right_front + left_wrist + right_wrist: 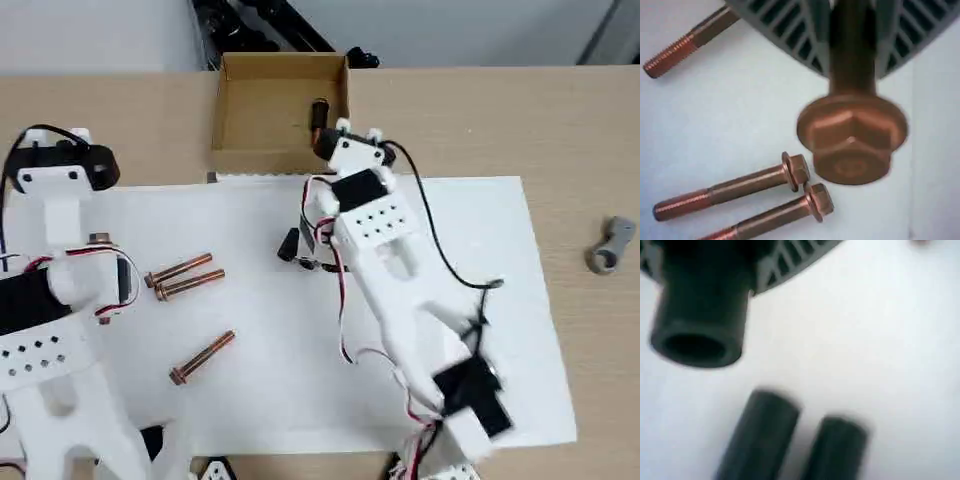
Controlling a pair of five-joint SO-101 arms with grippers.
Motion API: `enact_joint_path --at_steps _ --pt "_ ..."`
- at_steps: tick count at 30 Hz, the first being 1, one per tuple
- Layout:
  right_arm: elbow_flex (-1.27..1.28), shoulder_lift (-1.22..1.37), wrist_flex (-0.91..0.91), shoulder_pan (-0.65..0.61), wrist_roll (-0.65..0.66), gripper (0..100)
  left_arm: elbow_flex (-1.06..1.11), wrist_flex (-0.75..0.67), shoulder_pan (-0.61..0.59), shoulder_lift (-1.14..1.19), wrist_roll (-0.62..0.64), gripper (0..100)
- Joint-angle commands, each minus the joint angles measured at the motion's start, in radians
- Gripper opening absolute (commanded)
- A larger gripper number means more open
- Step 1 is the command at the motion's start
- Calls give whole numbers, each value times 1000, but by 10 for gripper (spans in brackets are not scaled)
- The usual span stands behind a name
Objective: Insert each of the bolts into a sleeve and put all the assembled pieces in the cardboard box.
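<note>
My left gripper (100,243) is shut on a copper bolt (850,135) at the left side of the white sheet, the bolt's hex head (99,239) pointing up out of the jaws. Two more bolts (185,275) lie side by side just to its right, and a third bolt (202,356) lies nearer the front. My right gripper (296,246) is shut on a black sleeve (700,320) at the sheet's middle. Two other sleeves (760,435) (835,450) lie on the sheet beneath it. The cardboard box (240,110) stands at the back with one assembled piece (320,112) inside.
The white sheet (500,250) covers the wooden table. A small grey part (610,245) lies on the bare wood at the far right. The right arm's body stretches from the front right towards the box's near edge, with loose wires hanging along it.
</note>
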Motion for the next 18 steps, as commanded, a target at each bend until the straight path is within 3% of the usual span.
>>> enact_joint_path --at_steps 1,9,13,18 --pt "-17 -177 56 1 94 10 -13 -71 -2 -28 -8 5" --pt "-12 -544 59 -2 296 10 -76 -184 3 -100 32 5" --pt "78 -711 59 -4 385 11 -85 -279 63 -216 40 5" --pt "288 -912 31 -4 399 11 -84 -321 169 -322 40 5"
